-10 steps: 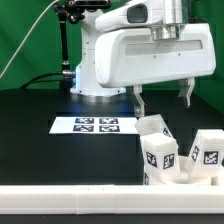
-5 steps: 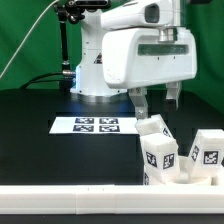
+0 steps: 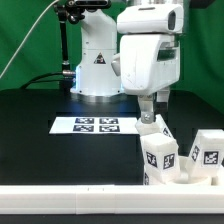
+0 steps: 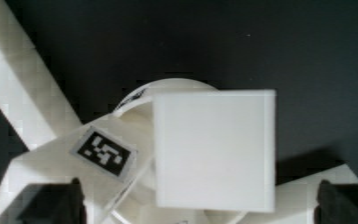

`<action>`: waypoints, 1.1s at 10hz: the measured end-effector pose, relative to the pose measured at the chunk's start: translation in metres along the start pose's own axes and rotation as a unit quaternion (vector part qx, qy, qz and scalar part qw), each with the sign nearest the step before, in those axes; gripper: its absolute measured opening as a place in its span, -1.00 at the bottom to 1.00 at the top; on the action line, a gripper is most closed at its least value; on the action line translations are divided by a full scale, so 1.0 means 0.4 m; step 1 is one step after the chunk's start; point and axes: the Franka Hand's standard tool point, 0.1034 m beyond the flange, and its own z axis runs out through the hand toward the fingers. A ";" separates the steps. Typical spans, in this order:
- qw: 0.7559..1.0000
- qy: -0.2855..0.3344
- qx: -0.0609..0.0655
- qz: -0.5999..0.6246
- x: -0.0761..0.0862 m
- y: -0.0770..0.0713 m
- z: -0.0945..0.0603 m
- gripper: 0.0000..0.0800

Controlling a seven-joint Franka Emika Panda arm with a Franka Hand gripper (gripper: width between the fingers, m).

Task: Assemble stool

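Several blocky white stool legs with black-and-white tags stand together at the exterior view's right: one (image 3: 160, 156) in front, one (image 3: 208, 148) further right, one (image 3: 155, 126) behind them. My gripper (image 3: 152, 108) hangs open just above that rear leg. In the wrist view, a plain white block face (image 4: 217, 150) fills the space between my gripper's (image 4: 197, 205) dark fingers (image 4: 51, 202), which stand well apart on either side without touching it. Beside it sits a tagged leg (image 4: 101, 150), and a rounded white part (image 4: 176, 90) shows behind. The seat is not clearly identifiable.
The marker board (image 3: 95, 125) lies flat on the black table at the middle. A long white border rail (image 3: 70, 200) runs along the front edge and shows as a slanted white bar (image 4: 25, 70) in the wrist view. The robot base (image 3: 95, 70) stands behind.
The hand has turned about its vertical axis, so the fingers now appear close together in the exterior view, and it has shifted over the rear leg. The jaws stay open.
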 end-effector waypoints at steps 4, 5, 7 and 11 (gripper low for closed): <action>1.000 -0.004 0.005 0.005 -0.002 -0.006 0.020 0.62; 1.000 -0.005 0.006 0.008 -0.003 -0.007 0.023 0.32; 1.000 -0.006 0.007 0.012 -0.004 -0.009 0.027 -0.01; 1.000 -0.006 0.007 0.014 -0.004 -0.010 0.027 -0.15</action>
